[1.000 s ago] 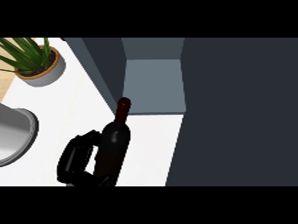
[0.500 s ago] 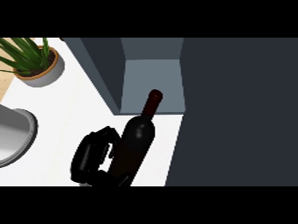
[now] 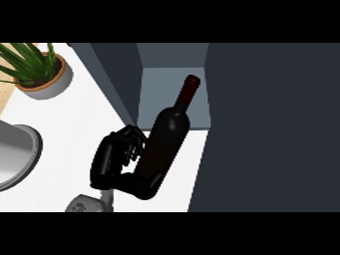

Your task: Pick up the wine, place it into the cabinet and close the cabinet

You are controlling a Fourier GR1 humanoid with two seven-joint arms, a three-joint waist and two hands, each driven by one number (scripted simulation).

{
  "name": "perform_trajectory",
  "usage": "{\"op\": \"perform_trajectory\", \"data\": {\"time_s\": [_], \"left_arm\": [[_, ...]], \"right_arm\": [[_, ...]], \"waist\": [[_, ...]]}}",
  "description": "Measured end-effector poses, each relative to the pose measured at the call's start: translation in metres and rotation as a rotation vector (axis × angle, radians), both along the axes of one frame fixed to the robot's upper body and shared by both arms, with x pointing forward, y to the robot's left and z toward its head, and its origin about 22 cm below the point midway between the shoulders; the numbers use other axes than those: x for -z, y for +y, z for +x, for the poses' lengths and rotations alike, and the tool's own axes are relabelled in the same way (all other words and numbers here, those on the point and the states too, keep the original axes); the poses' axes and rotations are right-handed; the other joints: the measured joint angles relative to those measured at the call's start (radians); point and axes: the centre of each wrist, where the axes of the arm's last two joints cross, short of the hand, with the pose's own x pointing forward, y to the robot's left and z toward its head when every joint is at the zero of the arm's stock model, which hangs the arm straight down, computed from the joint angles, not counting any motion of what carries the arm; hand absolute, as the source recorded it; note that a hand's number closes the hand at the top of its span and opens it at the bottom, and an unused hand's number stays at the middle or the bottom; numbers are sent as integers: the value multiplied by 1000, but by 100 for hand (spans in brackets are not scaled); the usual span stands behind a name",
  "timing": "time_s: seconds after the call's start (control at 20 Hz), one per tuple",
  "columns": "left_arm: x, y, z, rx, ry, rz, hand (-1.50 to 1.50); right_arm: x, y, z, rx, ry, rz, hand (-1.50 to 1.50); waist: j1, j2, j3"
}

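A dark wine bottle point(image 3: 166, 133) with a red-capped neck is tilted, its neck pointing up and right over the open cabinet's pale floor point(image 3: 165, 84). My left hand point(image 3: 113, 164) is shut on the bottle's lower body from the left, with the thumb curled across its near side. The bottle's bottom shows just below the thumb. The cabinet's dark door point(image 3: 275, 124) stands open and fills the right side of the view. My right hand does not show.
A potted green plant point(image 3: 38, 74) stands at the back left on the white counter point(image 3: 77, 119). A large grey round vessel point(image 3: 3, 159) sits at the left edge. The cabinet's dark side wall point(image 3: 117, 74) rises left of the opening.
The hand has carried the bottle to the right and away from me. Its neck has gone from beside the cabinet's left wall to over the cabinet floor.
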Motion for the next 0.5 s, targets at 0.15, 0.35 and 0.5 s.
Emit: {"op": "perform_trajectory", "data": {"time_s": [0.15,0.35,0.5], "left_arm": [[3,-2,12,-18,-9,29,150],[-1,-4,30,-24,-13,60,150],[-7,-13,46,-20,-12,78,150]], "right_arm": [[1,-2,0,6,-12,-7,-150],[4,-4,-1,7,-19,-11,-150],[5,-5,-1,1,-21,-12,-150]], "waist": [[-1,1,0],[-3,2,0],[-5,3,0]]}}
